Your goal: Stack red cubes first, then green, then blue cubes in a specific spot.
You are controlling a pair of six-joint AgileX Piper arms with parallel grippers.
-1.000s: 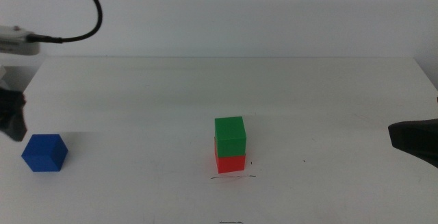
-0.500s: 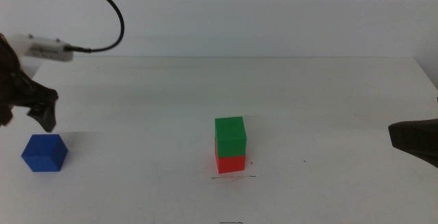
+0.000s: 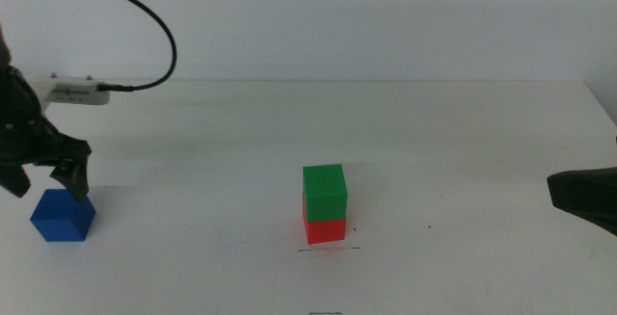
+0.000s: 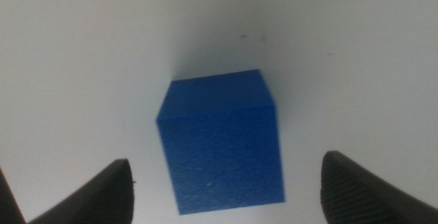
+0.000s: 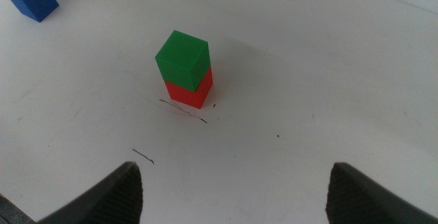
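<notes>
— Left tool [image 3: 43, 175], where is it?

— It has swung in from the edge and dropped over the blue cube [image 3: 63, 216]. Jaws apart, cube between and just below them, untouched.

— So the last cube is next?

— I judge so: green cube [image 3: 324, 191] already sits on red cube [image 3: 325, 228] at the marked spot [image 3: 328, 249], well away across the worktop [image 3: 463, 142].

— Right tool [image 3: 583, 197]?

— Waiting at the side, jaws apart.

Robot lab, bare white table [image 3: 463, 132], blank white wall [image 3: 386, 16]
</notes>
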